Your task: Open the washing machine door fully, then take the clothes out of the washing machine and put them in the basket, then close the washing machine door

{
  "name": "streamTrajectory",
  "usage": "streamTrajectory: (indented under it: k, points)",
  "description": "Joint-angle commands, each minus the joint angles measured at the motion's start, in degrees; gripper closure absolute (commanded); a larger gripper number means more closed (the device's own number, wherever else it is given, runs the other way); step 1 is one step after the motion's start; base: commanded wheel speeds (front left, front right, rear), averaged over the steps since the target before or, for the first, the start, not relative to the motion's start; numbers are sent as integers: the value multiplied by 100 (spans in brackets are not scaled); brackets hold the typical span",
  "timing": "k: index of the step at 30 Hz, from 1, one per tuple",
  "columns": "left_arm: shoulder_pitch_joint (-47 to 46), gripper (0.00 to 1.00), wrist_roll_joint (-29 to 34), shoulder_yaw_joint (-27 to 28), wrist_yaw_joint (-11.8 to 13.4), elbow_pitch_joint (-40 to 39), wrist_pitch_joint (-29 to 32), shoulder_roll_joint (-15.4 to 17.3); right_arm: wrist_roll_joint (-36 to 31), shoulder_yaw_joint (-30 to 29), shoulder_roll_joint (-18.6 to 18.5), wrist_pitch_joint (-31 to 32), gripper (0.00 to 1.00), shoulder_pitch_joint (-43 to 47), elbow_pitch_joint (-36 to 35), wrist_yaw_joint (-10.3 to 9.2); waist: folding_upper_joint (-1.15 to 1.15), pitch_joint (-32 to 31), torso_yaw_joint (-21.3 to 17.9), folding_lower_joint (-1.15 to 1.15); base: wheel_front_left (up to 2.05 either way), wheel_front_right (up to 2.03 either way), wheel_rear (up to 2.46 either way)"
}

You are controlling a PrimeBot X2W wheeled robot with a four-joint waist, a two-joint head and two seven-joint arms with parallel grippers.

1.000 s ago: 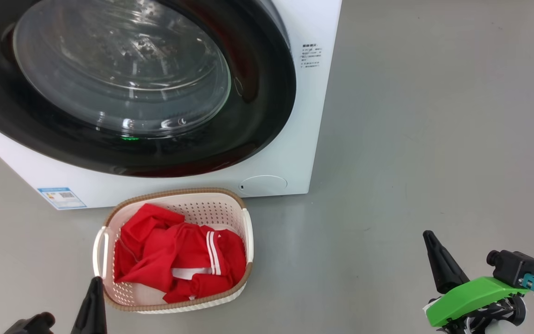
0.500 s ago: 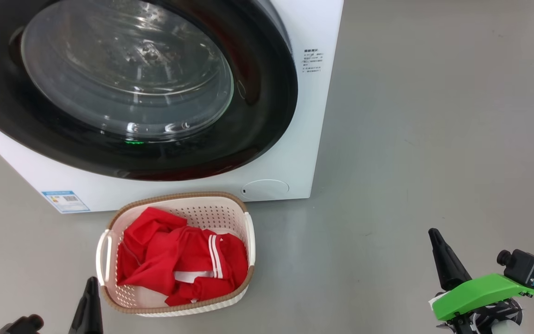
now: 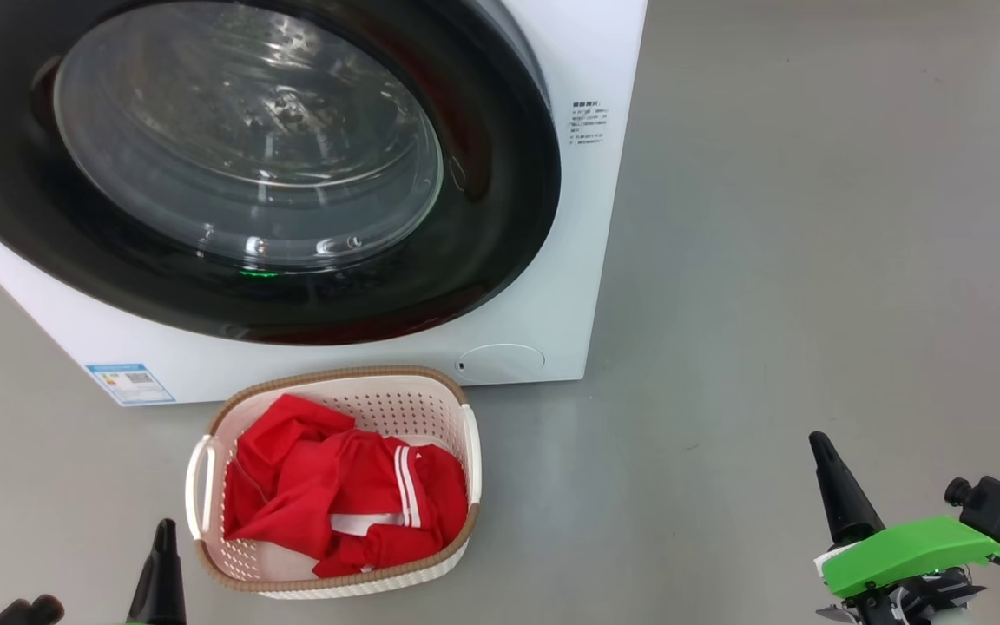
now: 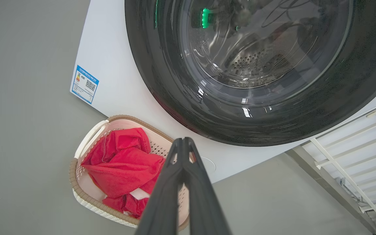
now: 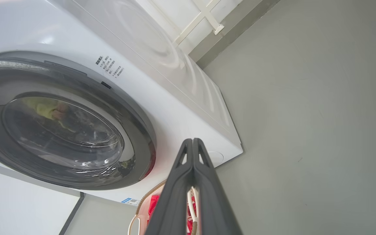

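On the head camera I saw the door (image 3: 248, 148) flush on the washing machine (image 3: 569, 260). The basket (image 3: 326, 376) sat on the floor (image 3: 812, 260) just in front of it, holding the red clothes (image 3: 318, 486). My left pincer (image 3: 164, 534) and right pincer (image 3: 821, 451) hung clenched and empty. Each wrist camera showed fingers (image 4: 165, 195) pressed together, pointing toward the washing machine.

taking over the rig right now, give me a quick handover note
Left gripper: shut, empty, up in the air to the left of the basket.
Right gripper: shut, empty, over bare floor to the right.
Clothes: red pile in the basket, in front of the washing machine.
Washing machine door: looks closed flush; no red seen through it.
Done: apparently all three steps.
Left: nothing obvious; just confirm the door is latched.
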Motion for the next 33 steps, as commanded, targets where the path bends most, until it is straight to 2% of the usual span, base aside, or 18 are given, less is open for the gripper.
streamTrajectory:
  k: [1,33]
  points:
    - [-220,100,-151,118,-7,-170,28,58,130,-15,-33,24,100,-43,-173,-5,0,-8,3,-1,0,0,0]
    - [-311,100,-2054,292,-12,-289,540,21,1819,-346,159,543,100,68,-431,-7,0,-224,72,-1,0,0,0]
